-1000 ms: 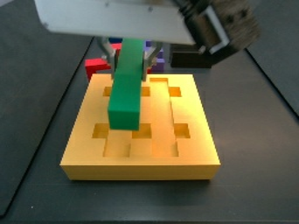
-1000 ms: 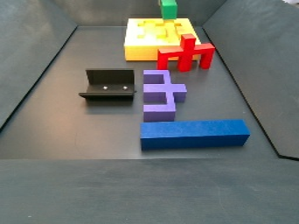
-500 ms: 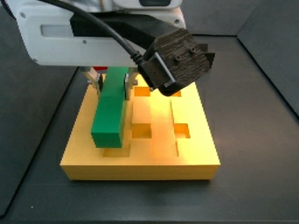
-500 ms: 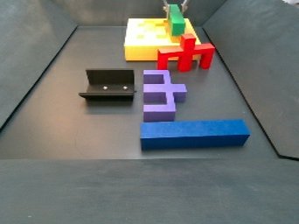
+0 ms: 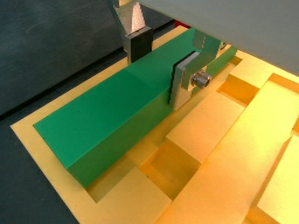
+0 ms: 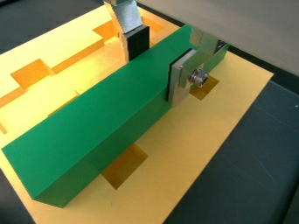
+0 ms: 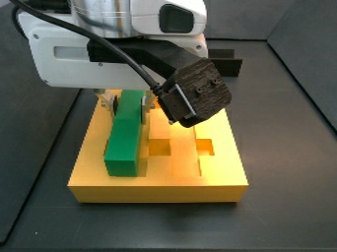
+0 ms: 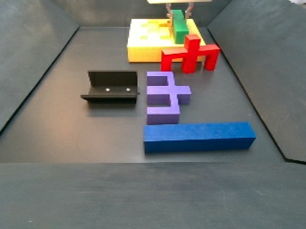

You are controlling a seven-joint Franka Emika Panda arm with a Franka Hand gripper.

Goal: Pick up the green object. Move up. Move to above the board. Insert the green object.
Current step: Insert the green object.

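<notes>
Your gripper (image 5: 162, 54) sits midway along the board (image 7: 218, 177), clamped on the green object (image 5: 117, 122). In both wrist views a silver finger (image 6: 184, 75) presses one long side of the green object (image 6: 105, 127) and a dark pad (image 5: 138, 44) presses the opposite side, so the bar lies squeezed between them near its middle. Most of its length runs out both ways from the gripper along the board (image 5: 233, 166).

In a side view, the green object (image 7: 125, 133) lies lengthwise over the left side of the board, its near end low against the yellow surface. You cannot tell whether it is fully seated in a groove. The gripper's fingers are visible there below the white arm housing (image 7: 105, 49).

In a side view from the opposite end, the board (image 8: 146, 46) lies at the far end of the dark counter (image 8: 72, 170), with the green object (image 8: 180, 25) on it. A red cross-shaped block (image 8: 191, 56) stands just beside the board. Nearer you are the fixture (image 8: 110, 88), a purple block (image 8: 165, 97) and a blue block (image 8: 199, 137).
</notes>
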